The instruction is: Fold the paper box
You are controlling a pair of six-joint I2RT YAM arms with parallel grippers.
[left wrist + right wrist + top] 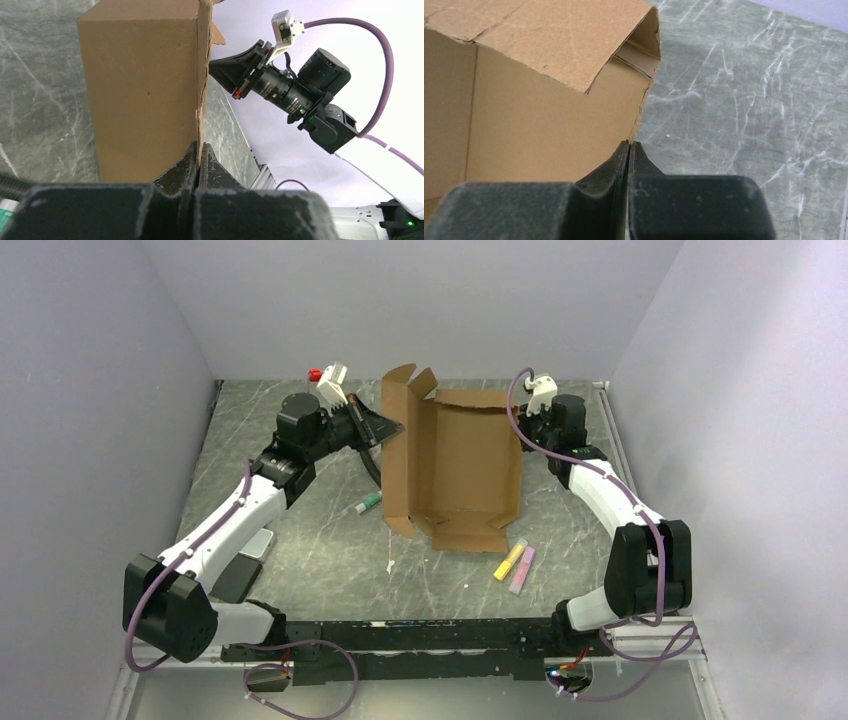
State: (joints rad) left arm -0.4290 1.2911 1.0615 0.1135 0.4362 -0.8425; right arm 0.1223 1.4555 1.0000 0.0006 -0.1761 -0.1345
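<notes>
The paper box (462,465) is a brown cardboard sheet held up open over mid-table, its left wall (398,455) standing upright with flaps at the far end. My left gripper (393,430) is shut on that wall's top edge; in the left wrist view the tips (199,149) pinch the cardboard (145,90) edge-on. My right gripper (522,426) is at the box's far right edge. The right wrist view shows its tips (629,145) shut on the thin edge of a raised right panel (539,125), with a flap folded inward above it.
A green marker (368,504) lies on the table left of the box. A yellow highlighter (510,561) and a pink highlighter (523,570) lie in front of it. Grey walls enclose the table on the left, right and back.
</notes>
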